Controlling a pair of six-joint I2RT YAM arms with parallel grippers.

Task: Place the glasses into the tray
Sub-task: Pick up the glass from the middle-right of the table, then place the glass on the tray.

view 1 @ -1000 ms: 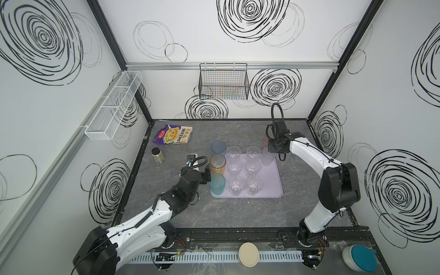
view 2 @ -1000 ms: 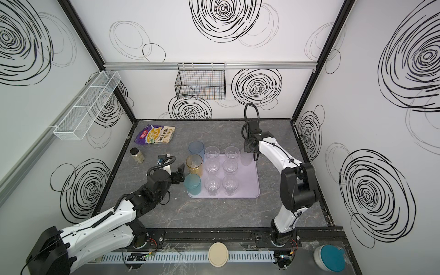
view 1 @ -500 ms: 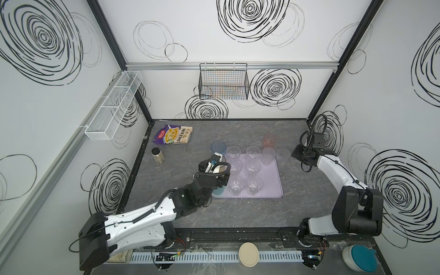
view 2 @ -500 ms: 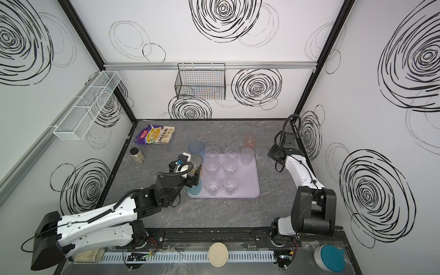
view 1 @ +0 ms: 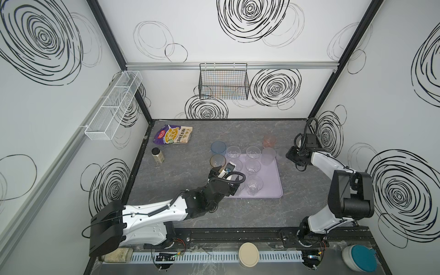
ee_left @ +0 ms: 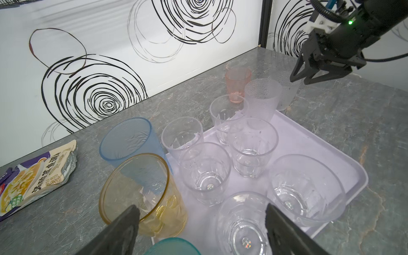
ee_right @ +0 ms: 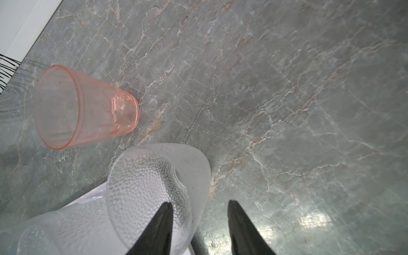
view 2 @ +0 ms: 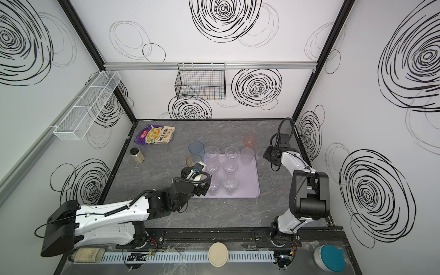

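The lavender tray (view 1: 271, 183) holds several short clear glasses (view 1: 253, 165) and a frosted one (view 1: 268, 156). Blue (view 1: 217, 147) and amber (view 1: 217, 161) glasses stand at its left edge. A pink glass (view 1: 269, 141) stands on the table behind it. My left gripper (ee_left: 202, 210) is open above the tray's near-left corner, over a clear glass (ee_left: 240, 225) and the teal glass's rim (ee_left: 174, 247). My right gripper (ee_right: 199, 203) is open at a second frosted glass (ee_right: 154, 187) just right of the tray. One finger is over that glass's mouth and the other is outside its wall.
A snack packet (view 1: 173, 135) and a small dark-lidded jar (view 1: 157, 155) lie at the table's left. A black wire basket (view 1: 223, 82) hangs on the back wall and a white mesh rack (view 1: 112, 107) on the left wall.
My right gripper has swung from beside the pink glass out to the right, then in to the frosted glass. My left arm has moved right over the tray's near-left corner, covering the teal glass.
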